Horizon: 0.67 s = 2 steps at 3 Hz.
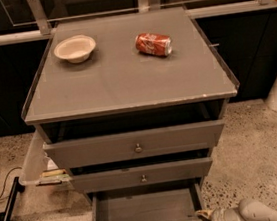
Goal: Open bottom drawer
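Observation:
The bottom drawer (145,210) of the grey cabinet stands pulled out, showing its plain grey tray inside; its front edge runs along the bottom of the camera view. My gripper (205,220) is at the drawer's front right corner, low in the view, with the white arm reaching in from the right. The mid-sized drawer (142,175) and the top drawer (136,144) above it are closed or nearly closed, each with a small round knob.
On the cabinet top (124,79) sit a white bowl (74,48) at the back left and a red soda can (153,44) lying on its side at the back right. A white bin (36,163) and cables lie on the floor at left.

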Motion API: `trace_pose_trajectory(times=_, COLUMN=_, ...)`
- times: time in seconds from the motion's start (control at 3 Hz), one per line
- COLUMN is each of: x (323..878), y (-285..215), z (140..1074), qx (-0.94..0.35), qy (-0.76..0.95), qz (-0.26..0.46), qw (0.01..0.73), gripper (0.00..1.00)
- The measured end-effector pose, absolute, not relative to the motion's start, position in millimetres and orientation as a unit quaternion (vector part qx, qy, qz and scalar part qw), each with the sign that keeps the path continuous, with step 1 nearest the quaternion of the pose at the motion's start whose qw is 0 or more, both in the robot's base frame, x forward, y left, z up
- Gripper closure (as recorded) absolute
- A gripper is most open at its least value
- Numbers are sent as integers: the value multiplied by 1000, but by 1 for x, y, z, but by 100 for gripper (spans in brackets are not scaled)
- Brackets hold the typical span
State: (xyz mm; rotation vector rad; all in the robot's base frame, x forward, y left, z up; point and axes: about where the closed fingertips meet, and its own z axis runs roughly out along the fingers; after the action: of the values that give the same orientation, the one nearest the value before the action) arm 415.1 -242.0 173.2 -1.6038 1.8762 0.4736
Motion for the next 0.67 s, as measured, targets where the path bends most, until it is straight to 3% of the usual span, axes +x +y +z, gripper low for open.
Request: trace_pose_trajectory(times=0.67, x=399, y=-244, z=173, qx=-604, qy=712, qz=184, qw=306, gripper=59)
